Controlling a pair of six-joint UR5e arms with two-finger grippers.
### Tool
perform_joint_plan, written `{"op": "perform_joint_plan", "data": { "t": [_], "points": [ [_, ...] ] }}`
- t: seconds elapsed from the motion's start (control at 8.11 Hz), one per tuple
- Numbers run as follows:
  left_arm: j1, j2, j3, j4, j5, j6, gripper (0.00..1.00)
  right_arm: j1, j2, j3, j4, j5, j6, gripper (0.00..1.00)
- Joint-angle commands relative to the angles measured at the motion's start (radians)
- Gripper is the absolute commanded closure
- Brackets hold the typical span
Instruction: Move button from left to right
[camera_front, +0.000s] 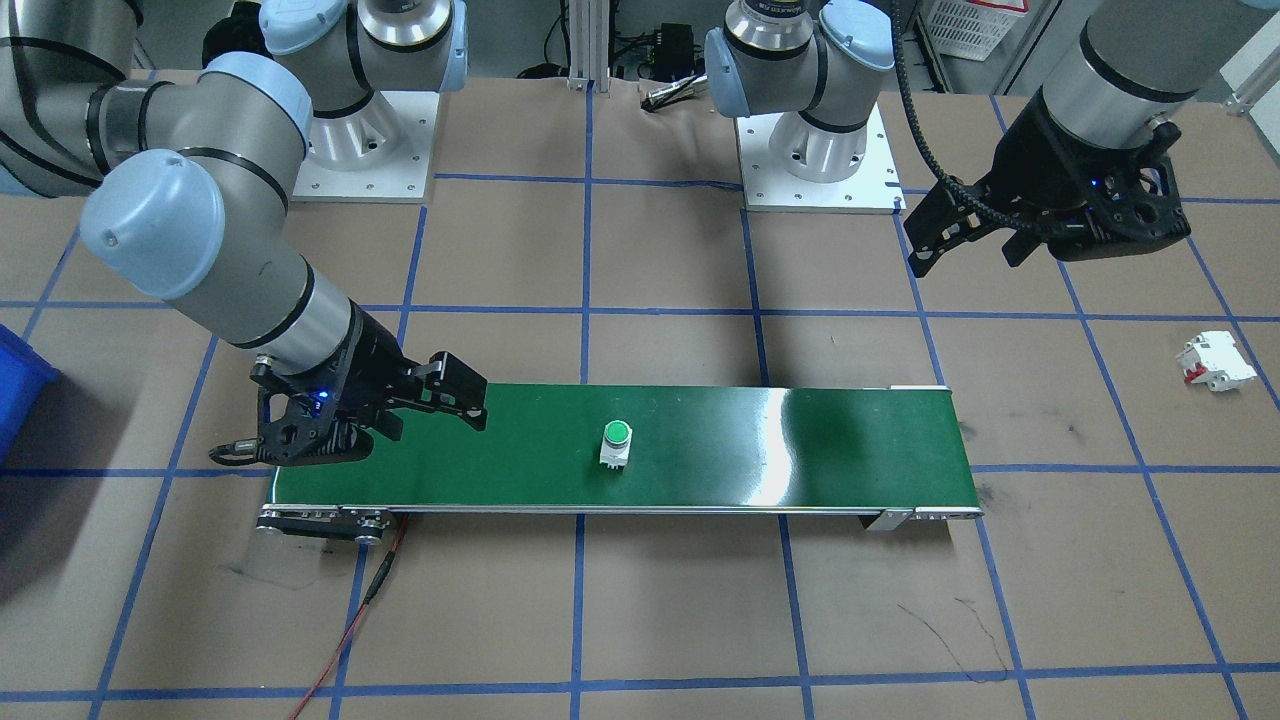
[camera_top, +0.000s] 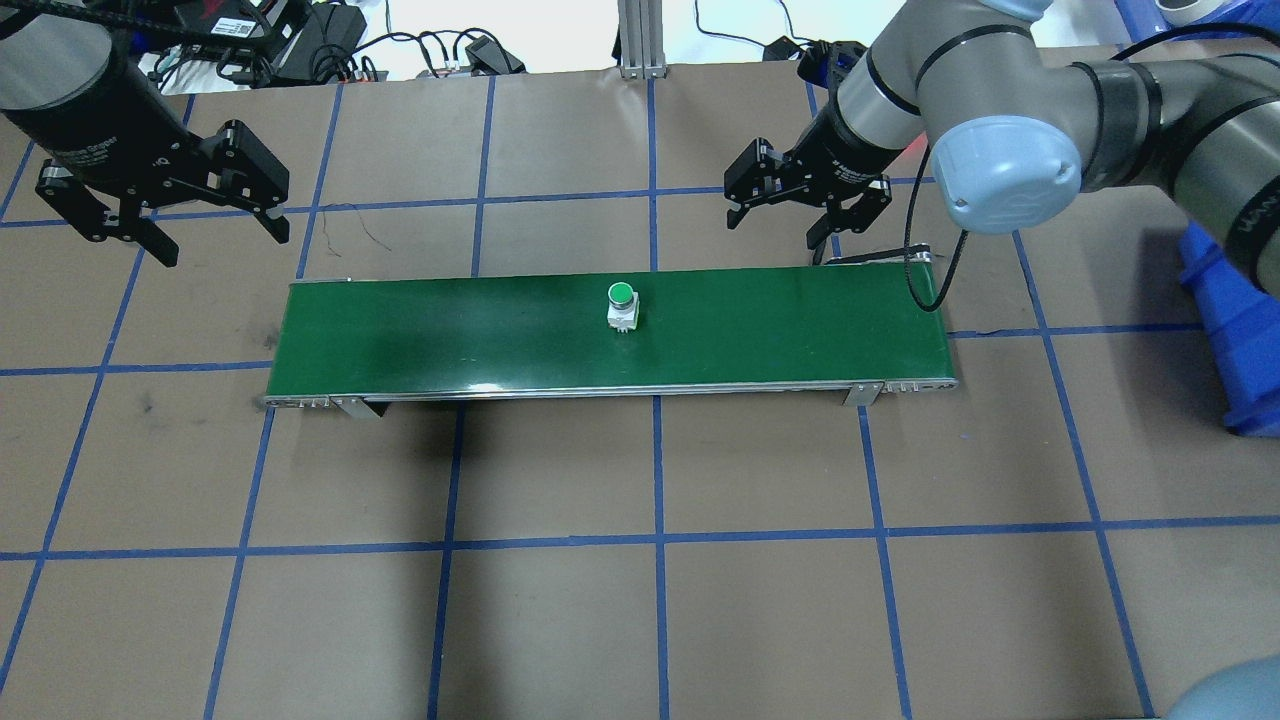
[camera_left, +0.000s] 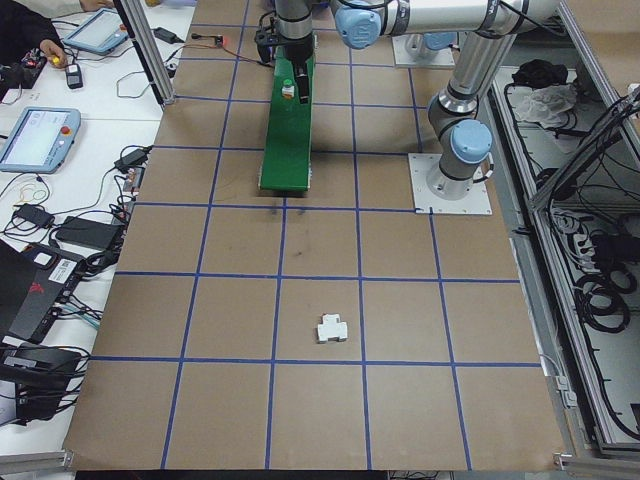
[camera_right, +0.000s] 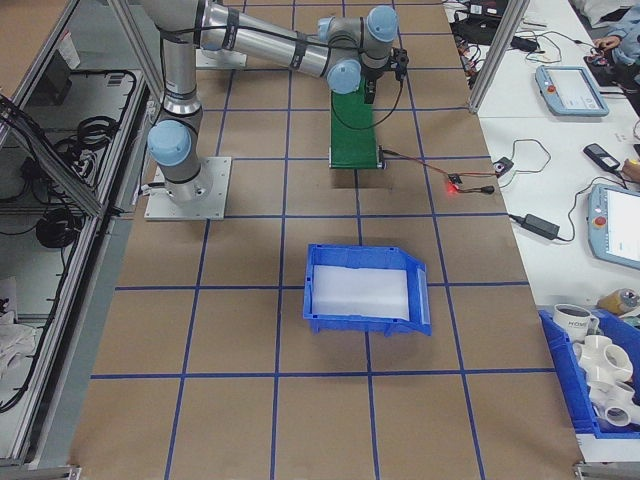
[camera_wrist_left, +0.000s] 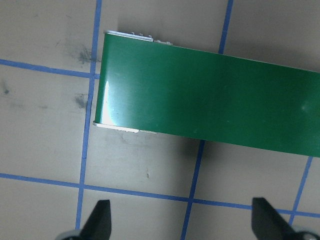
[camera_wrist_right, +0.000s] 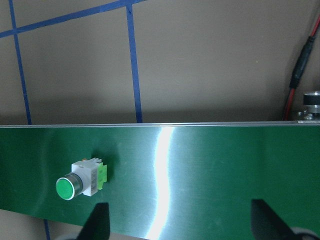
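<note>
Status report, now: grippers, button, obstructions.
Left gripper open, empty, off the belt's left end. Right gripper open, empty, by the belt's right end. Button upright mid-belt, untouched. Nothing in the way.

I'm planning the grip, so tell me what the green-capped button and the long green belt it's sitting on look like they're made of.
Button: likely moulded plastic, with a matte white-grey body and a glossy green cap ringed by what looks like a metallic bezel in the right wrist view. Belt: smooth green sheet, probably PVC or rubber, glossy enough to show bright glare streaks; its edge rails look like bare metal.
</note>
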Motion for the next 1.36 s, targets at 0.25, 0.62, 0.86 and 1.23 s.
{"op": "perform_joint_plan", "data": {
  "t": [0.25,0.62,0.86,1.23],
  "points": [
    [0.003,-0.001,0.003,-0.002,0.003,0.0,0.0,0.019,0.083,0.003,-0.075,0.034,0.039,0.0],
    [0.003,0.001,0.0,-0.002,0.003,0.0,0.0,0.019,0.091,0.027,-0.069,0.031,0.039,0.0],
    [0.003,-0.002,0.0,-0.002,0.001,0.0,0.0,0.019,0.092,0.061,-0.058,0.014,0.038,0.0],
    [0.005,-0.007,0.0,-0.005,0.003,0.0,0.0,0.018,0.097,0.066,-0.028,-0.175,0.024,0.09]
  ]
}}
